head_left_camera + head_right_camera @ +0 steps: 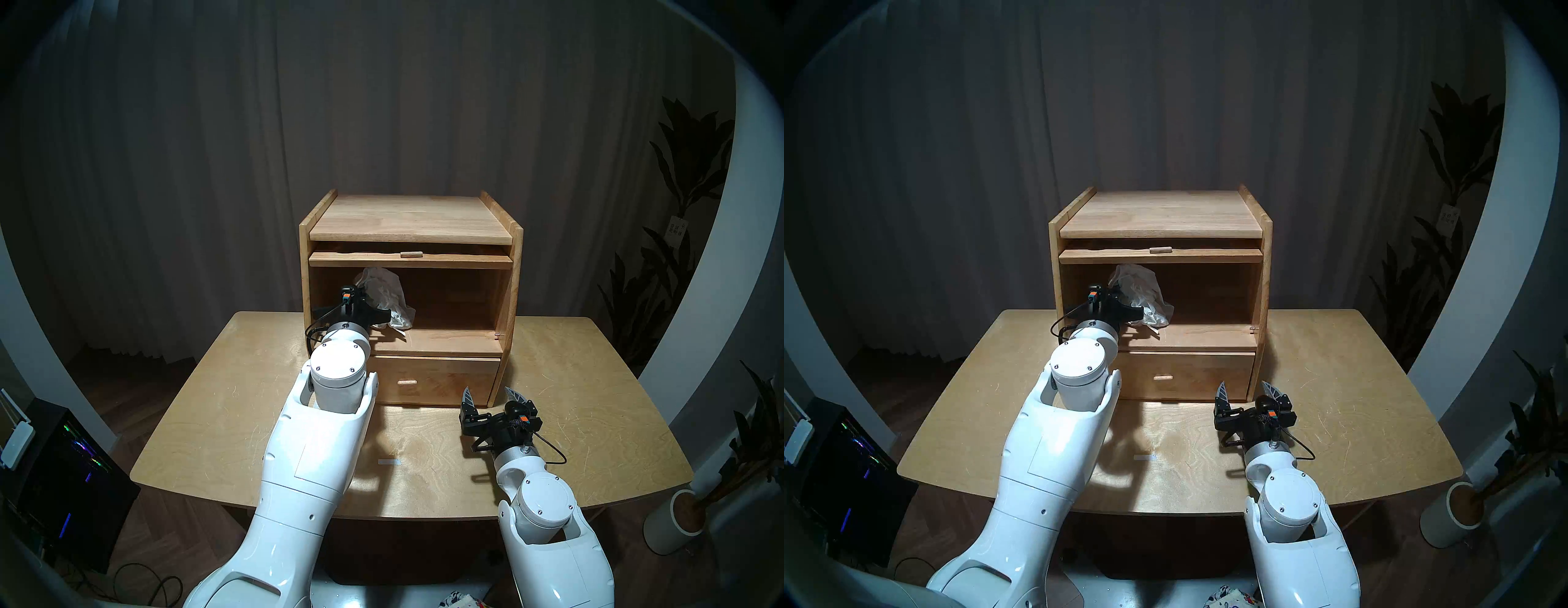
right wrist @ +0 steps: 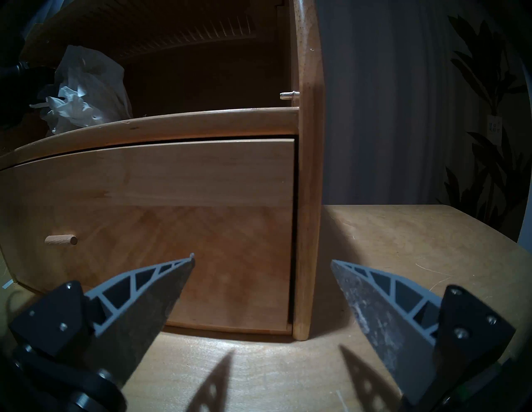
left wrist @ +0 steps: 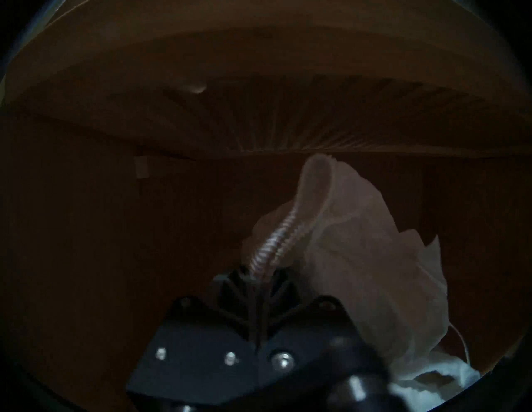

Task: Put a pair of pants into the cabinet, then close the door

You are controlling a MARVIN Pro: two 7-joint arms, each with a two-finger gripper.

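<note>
The light-brown wooden cabinet [image 1: 410,216] stands at the back of the table with its upper compartment open. The door [image 1: 466,260] lies flat, slid in under the top, its knob [image 1: 410,254] facing out; its ribbed glass [image 3: 288,126] shows overhead in the left wrist view. My left gripper [image 1: 379,316] reaches into the compartment's left side, shut on the gathered waistband of the white pants [image 1: 384,293], which hang bunched from the gripper [image 3: 259,276]. The pants [image 2: 89,89] also show in the right wrist view. My right gripper [image 1: 492,392] is open and empty above the table, before the drawer's right corner.
The drawer [image 1: 432,382] below is shut, with a small wooden knob [image 2: 62,240]. A metal pin [image 2: 288,95] sticks out of the cabinet's right wall. A strip of tape [image 1: 389,461] lies on the table [image 1: 572,382]. Plants and a white pot [image 1: 674,526] stand right; a computer [image 1: 63,479] left.
</note>
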